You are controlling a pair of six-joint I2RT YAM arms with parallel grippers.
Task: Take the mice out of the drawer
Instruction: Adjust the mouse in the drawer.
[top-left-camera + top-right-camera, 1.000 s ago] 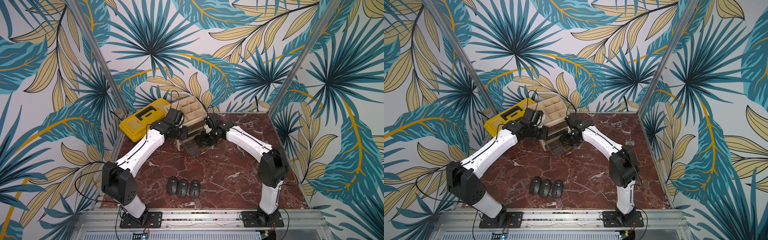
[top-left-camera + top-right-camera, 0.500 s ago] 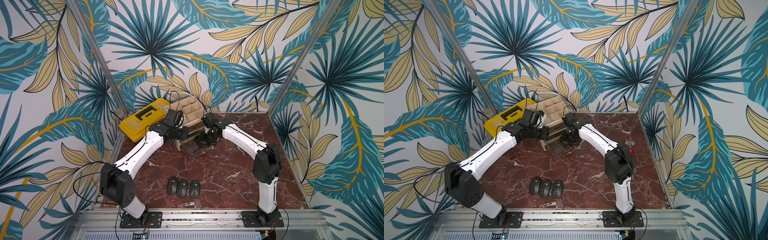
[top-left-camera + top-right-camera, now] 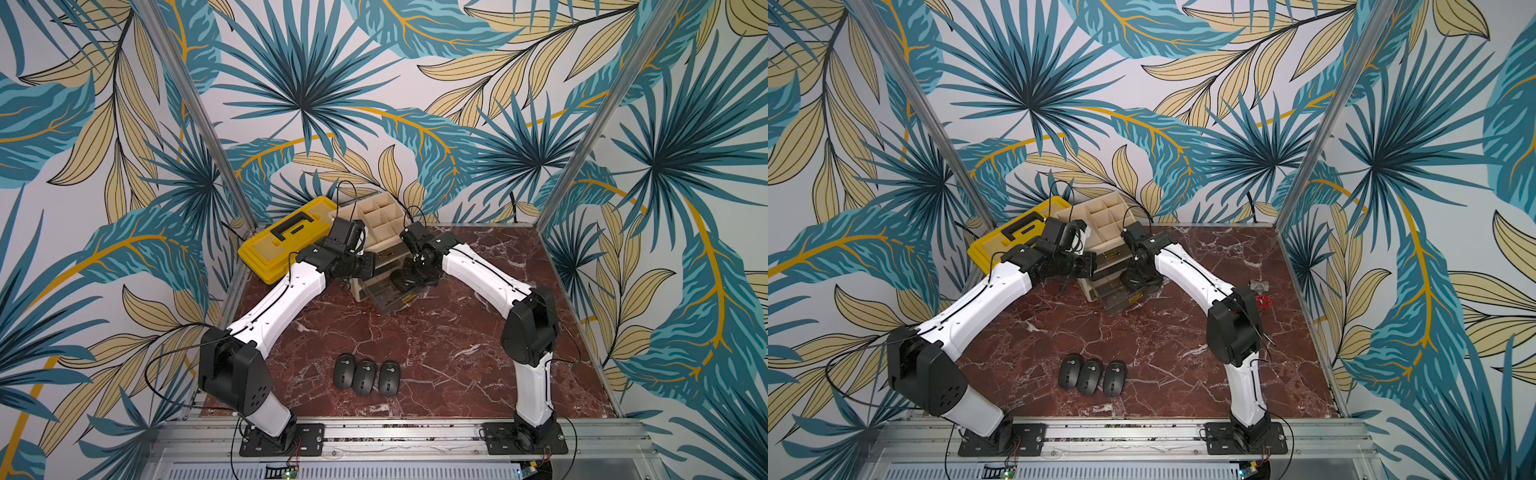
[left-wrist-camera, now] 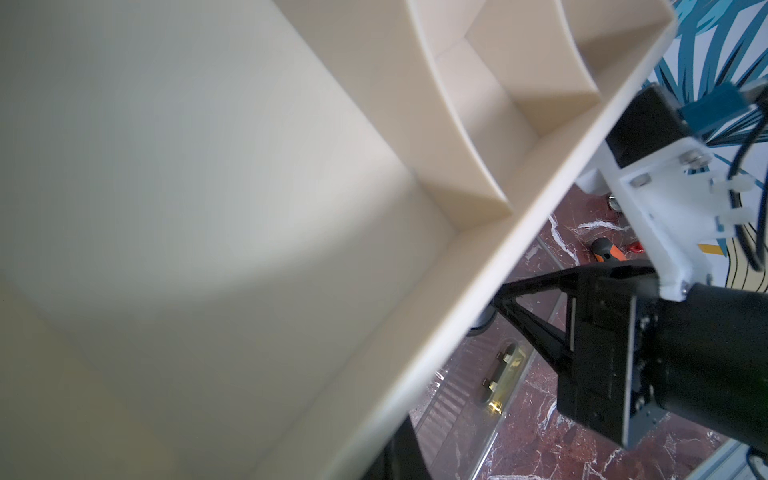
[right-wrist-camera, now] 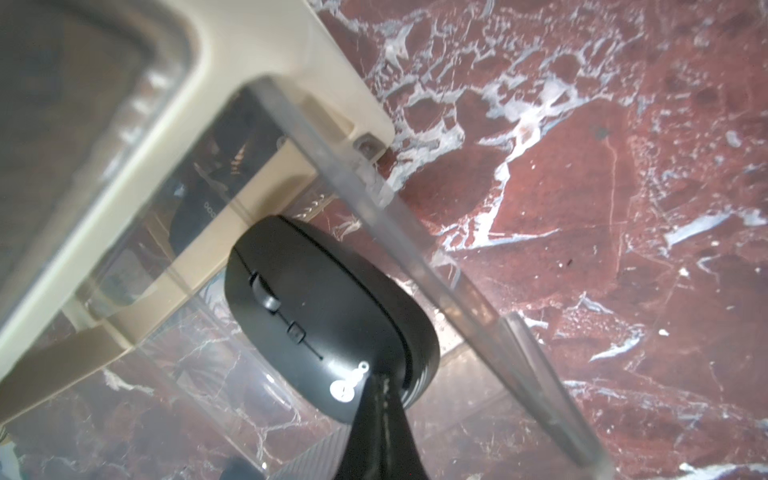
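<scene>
In the last second my right arm's elbow had swung in toward the beige cabinet (image 3: 376, 226), while its wrist stayed over the pulled-out clear drawer (image 3: 390, 296). The left arm had barely shifted. The right gripper (image 5: 374, 401) had its fingers pressed together. Its tip touched the marked rear end of a mouse (image 5: 324, 303) lying inside the drawer, but was not clamped round it. The mouse's long axis ran at a slant to the fingers, wheel end toward the cabinet, so I judged a straight drag outward would serve. A dark shape (image 5: 195, 212) deeper in was probably another. The left gripper (image 3: 370, 266), fingers closed, sat against the cabinet's side, farther from that mouse. Out on the table (image 3: 457, 332), three mice (image 3: 365, 376) lay side by side, well apart from the drawer.
</scene>
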